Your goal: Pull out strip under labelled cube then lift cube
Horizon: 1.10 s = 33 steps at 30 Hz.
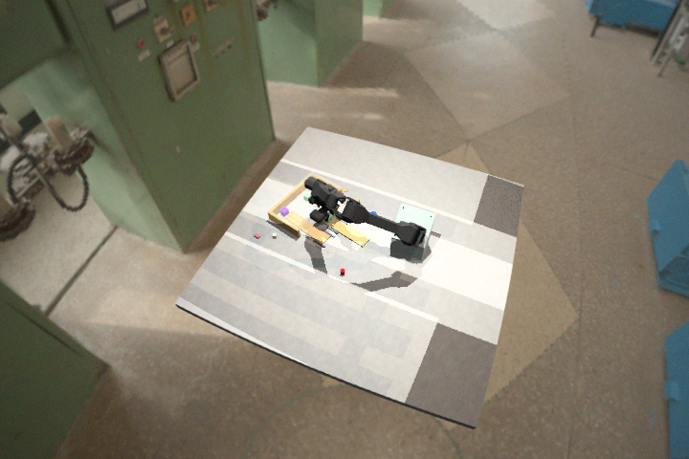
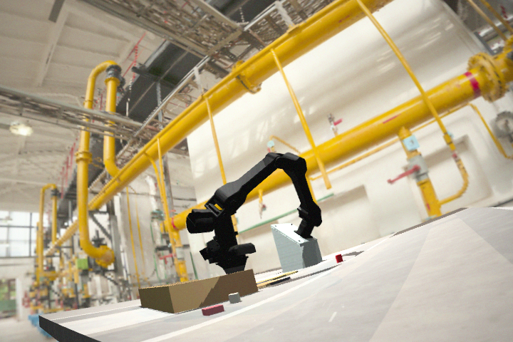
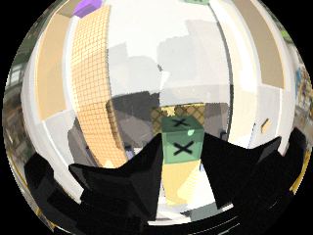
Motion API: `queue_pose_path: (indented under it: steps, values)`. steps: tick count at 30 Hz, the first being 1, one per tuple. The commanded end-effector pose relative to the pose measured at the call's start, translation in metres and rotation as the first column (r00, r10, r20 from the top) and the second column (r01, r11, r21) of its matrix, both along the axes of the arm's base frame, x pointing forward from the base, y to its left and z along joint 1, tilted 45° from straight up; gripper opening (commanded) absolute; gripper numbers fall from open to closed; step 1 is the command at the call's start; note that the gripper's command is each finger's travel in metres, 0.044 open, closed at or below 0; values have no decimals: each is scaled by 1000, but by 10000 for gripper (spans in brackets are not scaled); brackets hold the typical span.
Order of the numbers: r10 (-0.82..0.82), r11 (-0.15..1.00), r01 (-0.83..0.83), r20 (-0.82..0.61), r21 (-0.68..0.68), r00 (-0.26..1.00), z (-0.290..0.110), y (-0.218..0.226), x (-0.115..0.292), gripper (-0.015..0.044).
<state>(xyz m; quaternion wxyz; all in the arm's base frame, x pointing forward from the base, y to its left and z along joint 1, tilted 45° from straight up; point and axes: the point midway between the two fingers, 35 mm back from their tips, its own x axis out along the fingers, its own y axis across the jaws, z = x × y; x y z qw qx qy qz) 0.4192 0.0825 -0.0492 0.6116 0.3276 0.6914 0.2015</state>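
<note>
My gripper point(image 3: 178, 136) point(image 1: 324, 217) is down inside the wooden tray point(image 1: 280, 220) point(image 2: 192, 294) and is shut on a pale green cube marked with an X point(image 3: 182, 144). A short tan strip point(image 3: 178, 186) lies right under that cube. A longer orange strip point(image 3: 92, 85) lies to its left, with a purple cube point(image 3: 86, 6) point(image 1: 284, 210) at its far end. A second green cube with an X point(image 1: 305, 199) sits at the tray's far side. In the exterior view the tray wall hides the fingertips.
Outside the tray lie a red block point(image 1: 256, 235) point(image 2: 212, 309) and a small grey cube point(image 1: 274, 235) point(image 2: 234, 297). A small red cube point(image 1: 343, 271) point(image 2: 338, 258) lies nearer the arm's pedestal point(image 1: 412, 246) point(image 2: 295, 249). Thin strips point(image 1: 350, 233) stick out of the tray's open side.
</note>
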Motion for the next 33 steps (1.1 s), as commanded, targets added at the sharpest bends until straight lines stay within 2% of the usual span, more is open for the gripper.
queue_pose_path:
  steps: [1,11,17,33]
  values:
    - [0,1000,0,-1,-1,1000,8,-11,-14,0]
    - [-3,1000,3,-5,2,1000,24,-30,-50,0]
    - [-3,1000,3,-5,2,1000,24,-31,-55,0]
    - [-3,1000,3,-8,2,1000,23,-35,-113,0]
